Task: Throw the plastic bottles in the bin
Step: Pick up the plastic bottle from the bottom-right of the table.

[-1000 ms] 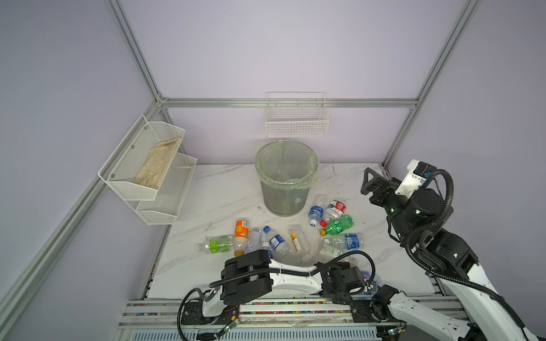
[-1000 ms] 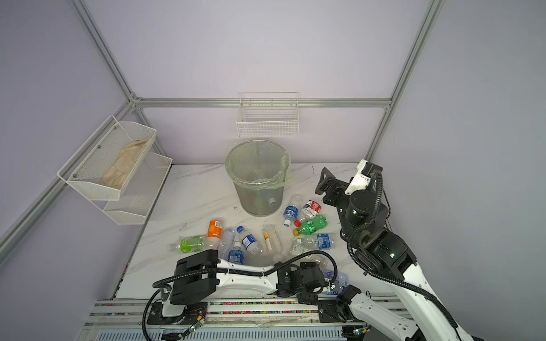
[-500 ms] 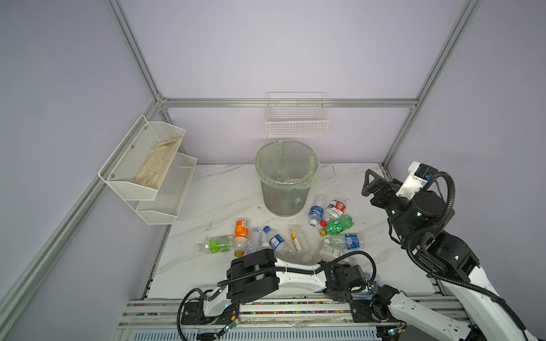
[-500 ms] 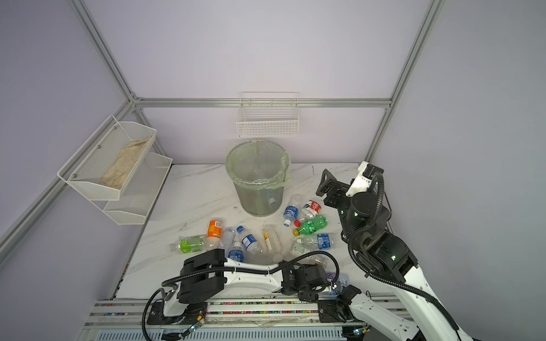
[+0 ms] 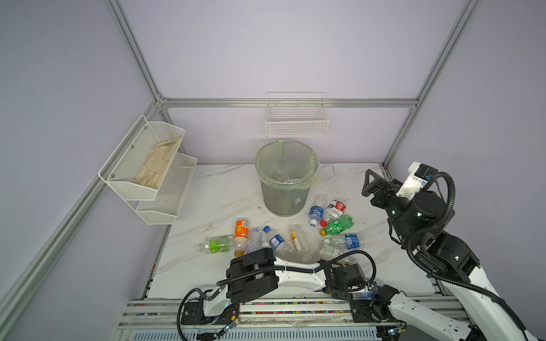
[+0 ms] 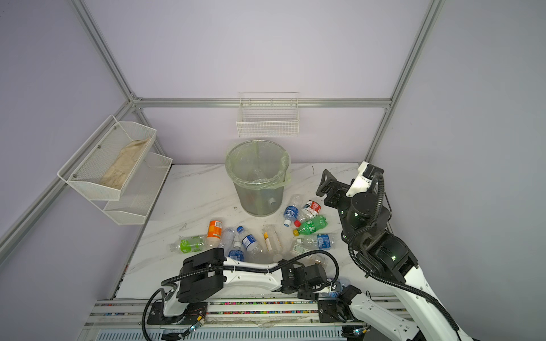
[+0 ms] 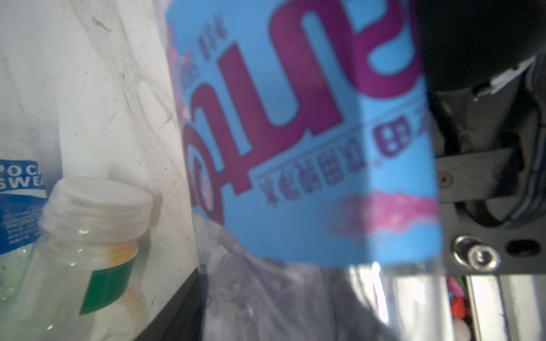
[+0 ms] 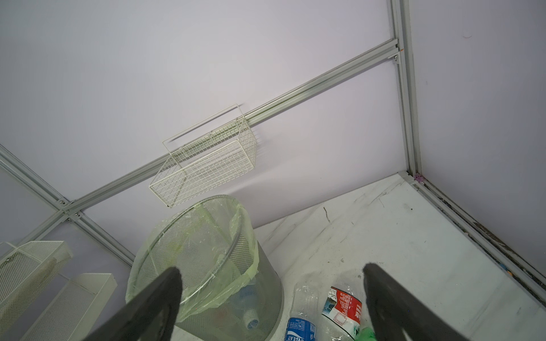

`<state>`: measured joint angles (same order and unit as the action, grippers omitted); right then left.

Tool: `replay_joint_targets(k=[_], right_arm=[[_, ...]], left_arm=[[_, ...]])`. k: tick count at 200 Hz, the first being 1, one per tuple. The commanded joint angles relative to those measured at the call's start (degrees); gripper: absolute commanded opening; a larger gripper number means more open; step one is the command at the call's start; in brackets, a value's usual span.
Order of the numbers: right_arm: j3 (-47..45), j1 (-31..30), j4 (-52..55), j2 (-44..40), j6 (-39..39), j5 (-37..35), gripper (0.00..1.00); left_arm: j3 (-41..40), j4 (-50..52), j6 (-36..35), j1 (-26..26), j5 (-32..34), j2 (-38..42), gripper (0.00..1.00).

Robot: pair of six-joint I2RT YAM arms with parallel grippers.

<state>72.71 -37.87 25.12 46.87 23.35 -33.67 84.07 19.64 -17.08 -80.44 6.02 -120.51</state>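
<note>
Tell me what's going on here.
The plastic bottles are going into the bin. The left gripper has a blue-labelled bottle between its jaws at the near edge of the table; a firm grip isn't clear. The right gripper hangs open and empty off to the bin's side. Many bottles lie loose; some are already inside.

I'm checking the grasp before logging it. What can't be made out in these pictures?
In both top views the left end effector sits under its own wrist, so whether it grips the blue-labelled bottle is unclear; the left wrist view is blurred.
In both top views mesh and liner bag veil the bin, so its bottle count is unreadable.
The left arm covers part of the bottle pile there.
</note>
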Motion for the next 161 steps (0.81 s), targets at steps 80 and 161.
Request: replay_joint_targets(k=[80, 161], right_arm=[[2.6, 0.2, -0.1, 0.8, -2.2, -1.3, 0.97], [3.8, 0.3, -0.2, 2.1, -2.9, -2.3, 0.97]], left_arm=[[-11.8, -3.4, 5.0, 9.2, 6.2, 18.0, 0.48], [-21.7, -5.0, 9.6, 13.2, 8.6, 34.5, 0.47]])
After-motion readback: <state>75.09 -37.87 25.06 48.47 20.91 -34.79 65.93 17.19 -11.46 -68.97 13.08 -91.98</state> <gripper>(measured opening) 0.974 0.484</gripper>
